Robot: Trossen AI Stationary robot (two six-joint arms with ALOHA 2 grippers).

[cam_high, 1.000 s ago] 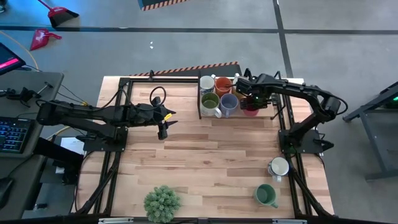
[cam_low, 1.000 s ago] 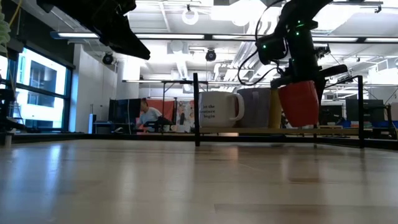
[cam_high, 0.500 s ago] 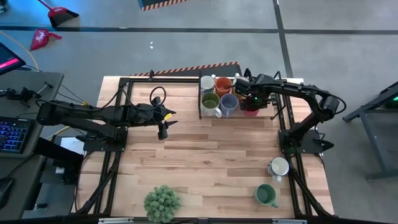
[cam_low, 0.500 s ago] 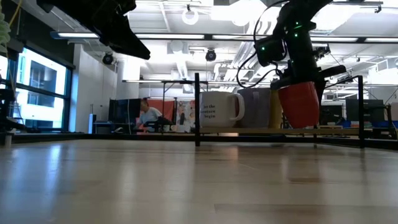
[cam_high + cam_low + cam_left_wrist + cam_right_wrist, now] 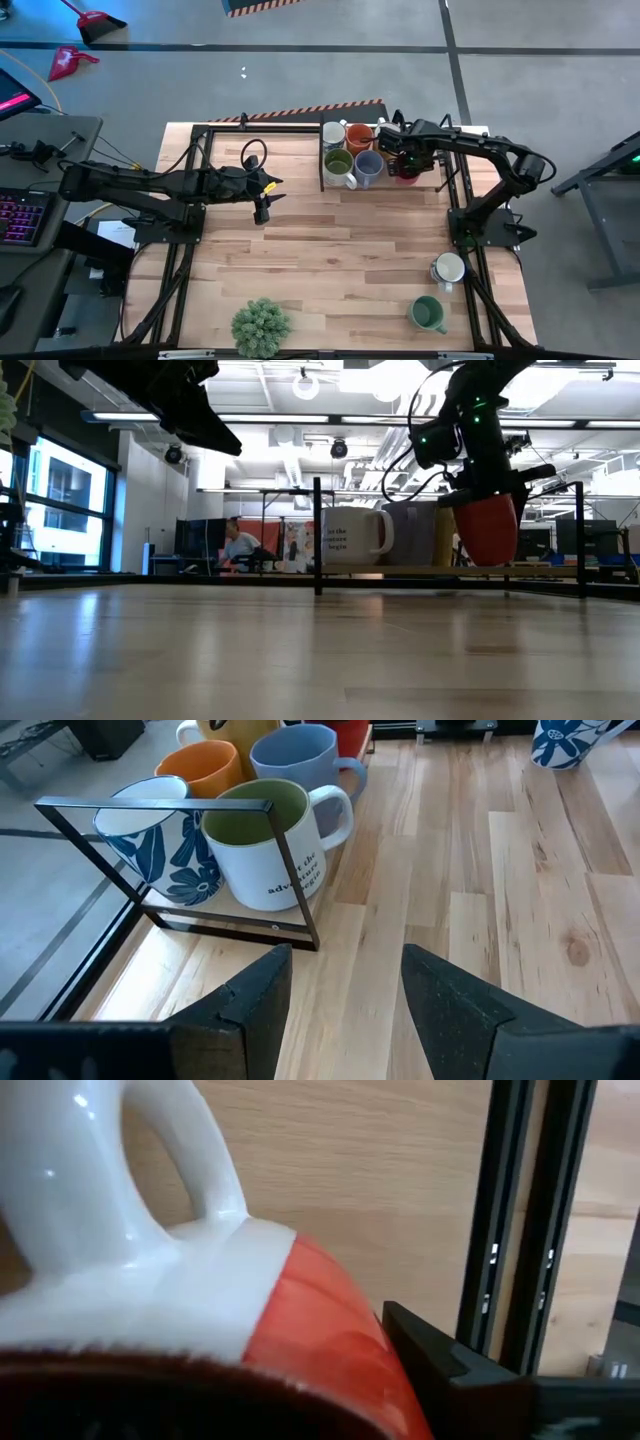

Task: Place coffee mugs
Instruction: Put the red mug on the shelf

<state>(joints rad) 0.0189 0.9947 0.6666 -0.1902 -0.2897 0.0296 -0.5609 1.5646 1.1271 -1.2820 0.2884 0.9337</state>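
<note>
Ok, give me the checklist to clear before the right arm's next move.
1. Red mug seated flat beside the others: not ok; the low view shows it tilted under the right gripper.
2. Red mug free of that gripper: not ok.
3. Grouped mugs upright by the black frame: ok.
4. Left gripper out of the way: ok; open and empty, over mid-table, apart from the group.
5. Next mugs ready: ok; white mug and green mug stand upright near the right arm's base.
6. Potted plant clear of those two: ok; it stands apart at the table edge.
</note>
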